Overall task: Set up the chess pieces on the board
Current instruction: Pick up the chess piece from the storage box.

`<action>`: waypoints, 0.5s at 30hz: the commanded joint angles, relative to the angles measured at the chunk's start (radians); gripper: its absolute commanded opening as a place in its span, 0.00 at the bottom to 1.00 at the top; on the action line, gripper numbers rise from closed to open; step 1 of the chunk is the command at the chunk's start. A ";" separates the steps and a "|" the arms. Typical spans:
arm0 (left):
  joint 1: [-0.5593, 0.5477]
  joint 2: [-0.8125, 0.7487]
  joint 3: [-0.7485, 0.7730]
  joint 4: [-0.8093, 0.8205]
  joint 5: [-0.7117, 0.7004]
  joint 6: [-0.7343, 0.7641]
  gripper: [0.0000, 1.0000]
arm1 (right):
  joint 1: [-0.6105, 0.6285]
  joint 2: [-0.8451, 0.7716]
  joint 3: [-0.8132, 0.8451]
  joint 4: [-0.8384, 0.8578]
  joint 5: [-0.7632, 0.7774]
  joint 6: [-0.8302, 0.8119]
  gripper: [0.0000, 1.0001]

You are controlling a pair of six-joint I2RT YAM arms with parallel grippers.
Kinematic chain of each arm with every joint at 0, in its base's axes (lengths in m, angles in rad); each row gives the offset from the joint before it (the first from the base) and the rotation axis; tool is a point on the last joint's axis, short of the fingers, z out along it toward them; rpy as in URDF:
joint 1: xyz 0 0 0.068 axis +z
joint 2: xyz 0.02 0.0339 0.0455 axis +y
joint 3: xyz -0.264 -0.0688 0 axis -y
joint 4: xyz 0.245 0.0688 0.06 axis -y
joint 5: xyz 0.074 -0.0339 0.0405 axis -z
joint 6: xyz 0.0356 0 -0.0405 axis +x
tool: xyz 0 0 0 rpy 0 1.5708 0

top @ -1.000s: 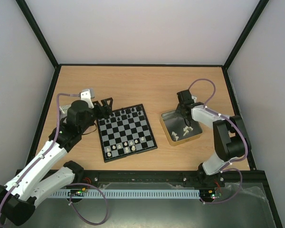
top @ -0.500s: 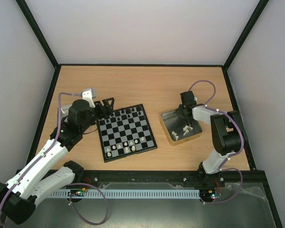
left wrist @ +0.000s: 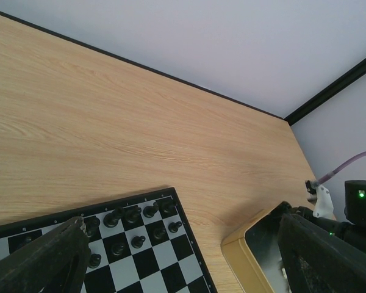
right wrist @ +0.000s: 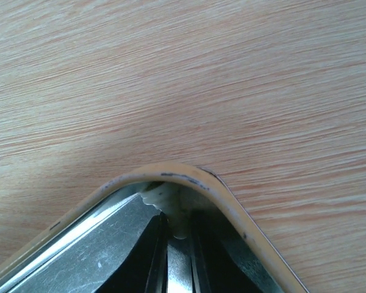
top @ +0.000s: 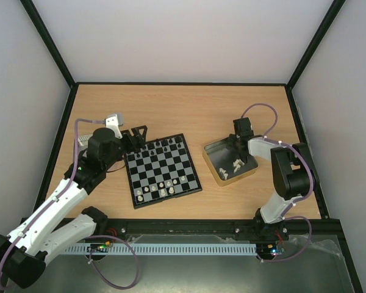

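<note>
Pickup under way: right gripper [right wrist: 178, 231], jaws nearly together, seemingly pinches a white piece [right wrist: 166, 199] in a corner of the gold-rimmed tray [right wrist: 233, 204], 3 o'clock of the board [top: 163, 172]. Next: lift clear of the rim. Left gripper [top: 136, 135] gapes empty.

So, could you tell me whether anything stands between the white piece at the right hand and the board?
Only the tray's raised gold rim: the white piece sits in a tray corner, at the tip of the right hand. Beyond the rim, bare wood runs to the board.
</note>
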 commanded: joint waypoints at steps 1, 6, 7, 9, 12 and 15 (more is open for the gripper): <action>0.006 0.001 -0.003 0.019 0.007 -0.004 0.86 | -0.003 -0.037 -0.024 0.012 0.000 0.000 0.10; 0.006 0.005 -0.006 0.021 0.009 -0.006 0.86 | -0.003 -0.020 -0.017 0.018 0.054 0.000 0.22; 0.006 0.005 -0.006 0.022 0.009 -0.006 0.86 | -0.004 -0.014 -0.018 0.026 0.058 -0.008 0.22; 0.006 0.006 -0.006 0.022 0.009 -0.006 0.86 | -0.003 -0.004 -0.020 0.041 0.058 -0.022 0.23; 0.006 0.007 -0.007 0.021 0.010 -0.007 0.86 | -0.003 0.002 -0.022 0.059 0.062 -0.035 0.23; 0.006 0.007 -0.007 0.022 0.012 -0.008 0.86 | -0.003 -0.005 -0.022 0.071 0.075 -0.053 0.23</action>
